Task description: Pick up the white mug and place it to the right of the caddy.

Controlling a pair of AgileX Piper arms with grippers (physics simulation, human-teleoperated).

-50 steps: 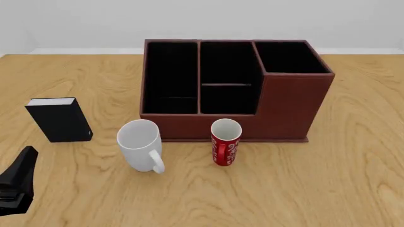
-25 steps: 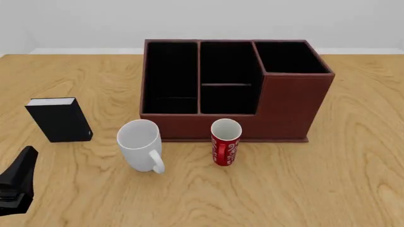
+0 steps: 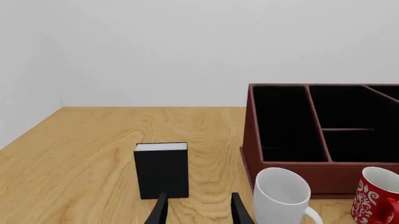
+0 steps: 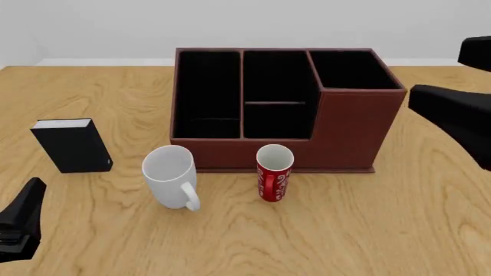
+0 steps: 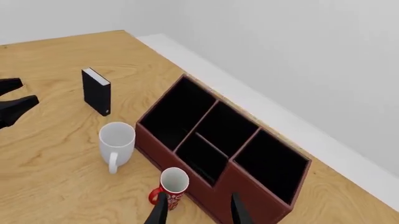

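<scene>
White mug stands upright on the table, just in front of the caddy at about 7 o'clock from the caddy's centre, apart from its front wall by a sliver. Its loop handle points toward me, roughly 5 o'clock off the mug body. Red mug stands at 3 o'clock from it, near but apart. Small black box sits at 9 o'clock, well apart.

Left gripper hangs low at 8 o'clock from the mug, fingers parted a moderate way, nothing between them. It points toward the black box, not the mug. Right gripper is high over the caddy's right end, fingers likewise parted and empty; in the front view only its dark arm shows at the right edge.

My read on handling: rigid, glossy, probably slick; light enough, empty inside. I judge the rim wall the best hold, one finger inside and one outside, on the side away from the handle. The handle is thin and could let the mug swing. Drop zone at 3 o'clock of the caddy is bare wood.
</scene>
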